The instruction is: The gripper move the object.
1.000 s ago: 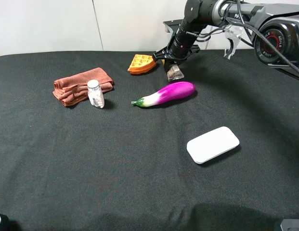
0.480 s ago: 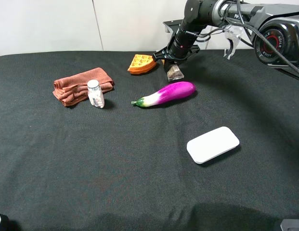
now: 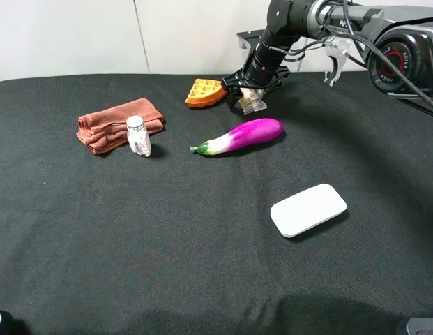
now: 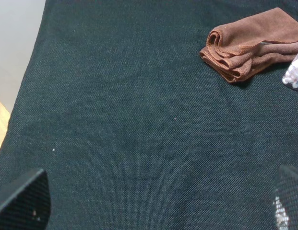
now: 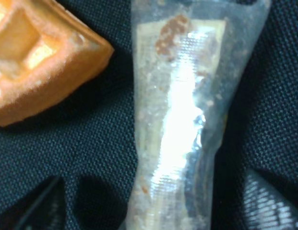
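The clear-wrapped tan snack packet is on the table, between the opening fingers of the black claw tool reaching steeply down.

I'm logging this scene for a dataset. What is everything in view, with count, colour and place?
Packet: 1, clear wrap, tan contents; back of table, under the right end effector, beside the waffle.
Waffle: 1, orange; back centre.
Eggplant: 1, purple with white end and green stem; in front of the packet.
Case: 1, white; right of centre.
Bottle: 1, white; left, upright against the towel.
Towel: 1, brown, folded; left.
Table: 1, black cloth.
Right end effector: 1, black; down around the packet.
Left end effector: 1, black fingertips, apart; over bare cloth near the towel.
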Controlling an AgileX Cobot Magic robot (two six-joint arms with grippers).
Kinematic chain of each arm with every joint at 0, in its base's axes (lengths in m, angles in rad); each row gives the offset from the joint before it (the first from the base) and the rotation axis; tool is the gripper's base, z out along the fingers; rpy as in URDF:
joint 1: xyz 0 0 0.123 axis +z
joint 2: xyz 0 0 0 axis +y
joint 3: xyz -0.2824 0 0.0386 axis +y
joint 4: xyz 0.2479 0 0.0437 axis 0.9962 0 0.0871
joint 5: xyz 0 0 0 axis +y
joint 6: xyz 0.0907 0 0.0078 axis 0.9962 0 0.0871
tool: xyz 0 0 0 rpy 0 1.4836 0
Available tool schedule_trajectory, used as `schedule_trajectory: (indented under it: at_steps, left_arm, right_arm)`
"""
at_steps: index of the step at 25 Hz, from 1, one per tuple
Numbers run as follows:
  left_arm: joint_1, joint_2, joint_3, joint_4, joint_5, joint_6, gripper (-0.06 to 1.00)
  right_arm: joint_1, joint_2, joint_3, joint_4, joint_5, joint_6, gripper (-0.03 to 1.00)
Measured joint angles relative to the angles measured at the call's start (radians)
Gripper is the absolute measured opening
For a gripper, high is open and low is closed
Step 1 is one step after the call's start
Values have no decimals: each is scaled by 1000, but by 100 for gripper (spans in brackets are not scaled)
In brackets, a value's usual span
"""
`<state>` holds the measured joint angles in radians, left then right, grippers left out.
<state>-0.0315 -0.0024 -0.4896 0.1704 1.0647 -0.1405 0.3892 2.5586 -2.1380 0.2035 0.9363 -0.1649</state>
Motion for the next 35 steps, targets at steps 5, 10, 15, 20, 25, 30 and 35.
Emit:
schedule_trajectory:
  at_steps: [5,10,15,20,25,30,35]
  left_arm:
    - [0,0,0,0,0,0,95]
    - [0,0,0,0,0,0,95]
    - [0,0,0,0,0,0,95]
    - [0,0,0,0,0,0,95]
    - [0,0,0,0,0,0,95]
    - [0,0,0,0,0,0,95]
    - [0,0,0,0,0,0,95]
  right_arm:
    - [0,0,0,-14,1,0,69]
    - [0,-12,0,-16,3,18,70]
    - [0,-66,-1,-14,56,56,69]
    - [0,-135,-3,-16,141,83,69]
    - [0,-227,-4,-16,199,86,69]
    - [0,-315,-4,-16,260,93,68]
    - [0,-397,-4,-17,281,94,66]
